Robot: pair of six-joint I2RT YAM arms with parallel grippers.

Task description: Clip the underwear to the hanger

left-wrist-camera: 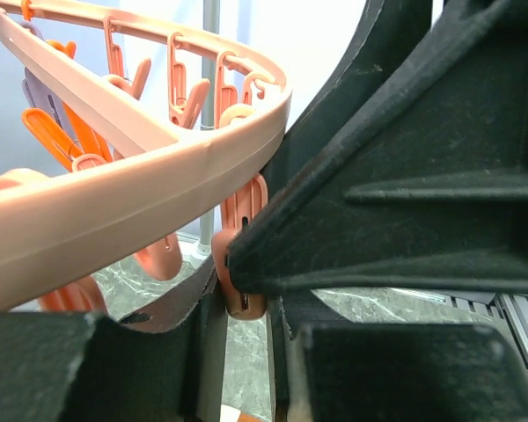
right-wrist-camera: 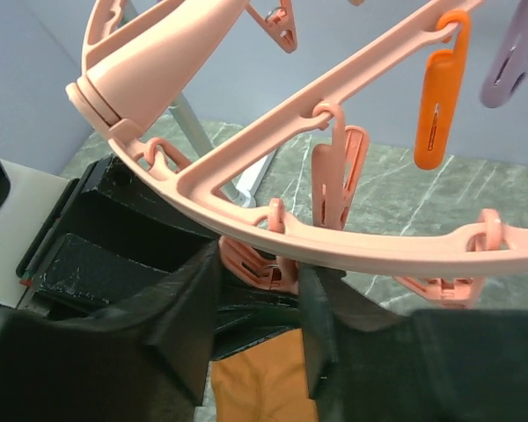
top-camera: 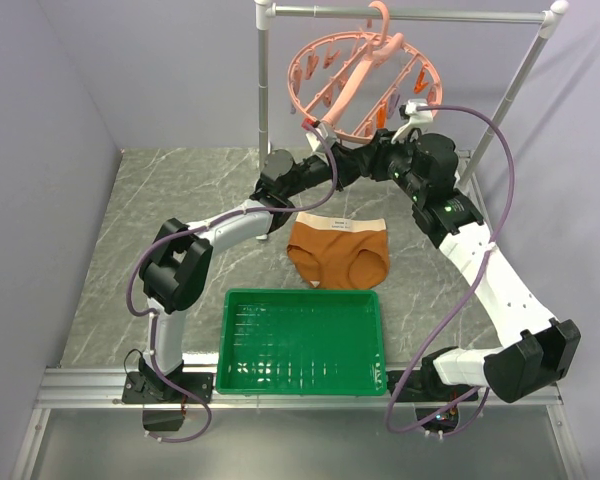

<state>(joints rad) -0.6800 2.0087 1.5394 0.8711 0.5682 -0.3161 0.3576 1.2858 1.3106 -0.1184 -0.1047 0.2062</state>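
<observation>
Rust-orange fabric underwear (top-camera: 338, 252) with a cream waistband lies flat on the grey marble table (top-camera: 180, 220), well below the hanger.
The round salmon-pink plastic ring hanger (top-camera: 352, 80) hangs from the grey metal rack (top-camera: 410, 13). Both grippers meet at one pink clothespin (left-wrist-camera: 242, 255) on its near rim. The left gripper (left-wrist-camera: 242, 327) flanks the pin's lower end and the right gripper (right-wrist-camera: 257, 308) brackets it. The left gripper pinches it; I cannot tell whether the right one does.

Just under the round salmon-pink plastic ring hanger (right-wrist-camera: 378, 251), the right arm's black fingers (right-wrist-camera: 180, 325) hide the lower end of one pink plastic clothespin (right-wrist-camera: 251, 264); whether they press it cannot be told. Below the hanger, the rust-orange fabric underwear (right-wrist-camera: 260, 387) is cut off by the bottom edge.
</observation>
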